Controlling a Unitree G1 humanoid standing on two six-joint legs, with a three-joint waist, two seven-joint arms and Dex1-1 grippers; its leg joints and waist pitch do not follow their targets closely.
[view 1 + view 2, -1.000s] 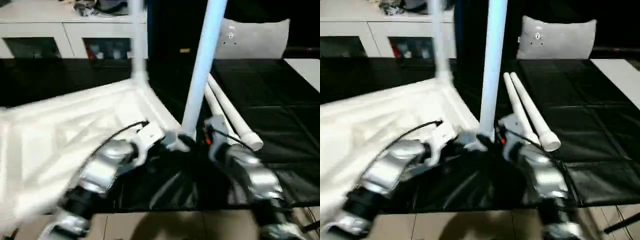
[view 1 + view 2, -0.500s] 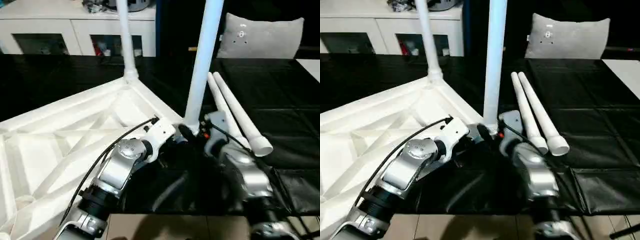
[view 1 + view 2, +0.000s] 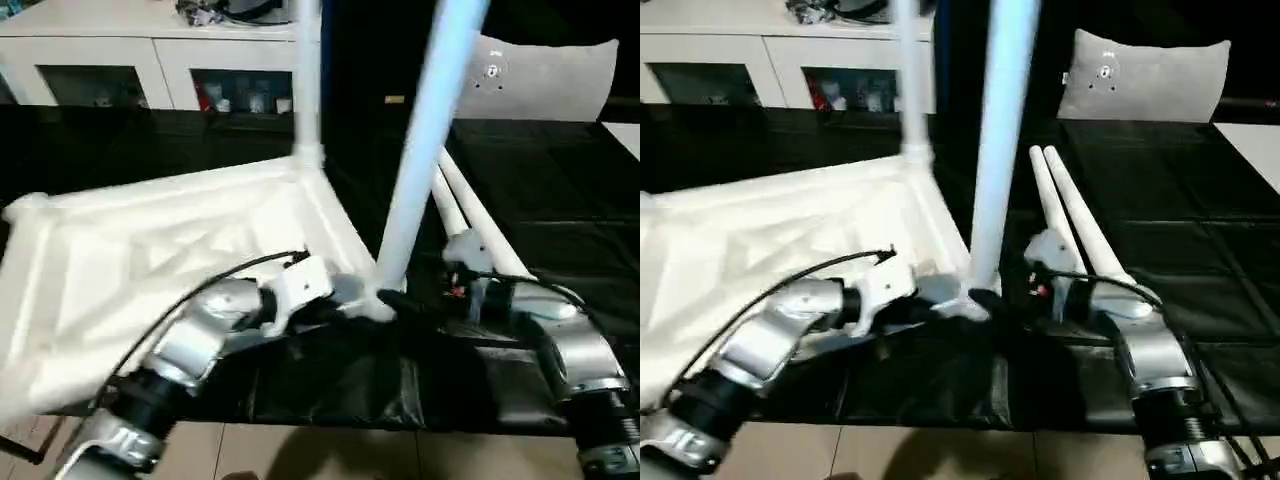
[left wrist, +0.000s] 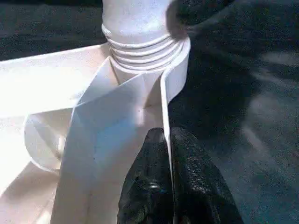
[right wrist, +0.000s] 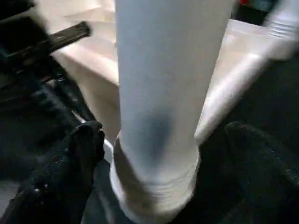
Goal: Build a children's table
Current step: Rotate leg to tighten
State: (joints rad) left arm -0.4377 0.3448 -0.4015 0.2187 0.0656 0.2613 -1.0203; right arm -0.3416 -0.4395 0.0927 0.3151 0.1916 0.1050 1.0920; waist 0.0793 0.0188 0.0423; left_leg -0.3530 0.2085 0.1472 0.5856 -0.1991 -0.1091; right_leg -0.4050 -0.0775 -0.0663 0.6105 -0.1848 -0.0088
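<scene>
since half a second earlier the right gripper (image 5: pixel 154 154) had swung out toward 3 o'clock of the near leg (image 3: pixel 1000 150), its jaws spread wide around the base without pressing. the left gripper (image 4: pixel 167 158) was clenched on the tabletop (image 3: pixel 150 260) rim beside the threaded socket. the leg's top was cut off.

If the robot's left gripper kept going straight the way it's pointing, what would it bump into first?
Probably the corner socket with the threaded leg screwed in. The left gripper pinches the table top's rim, which runs straight to that socket.
</scene>
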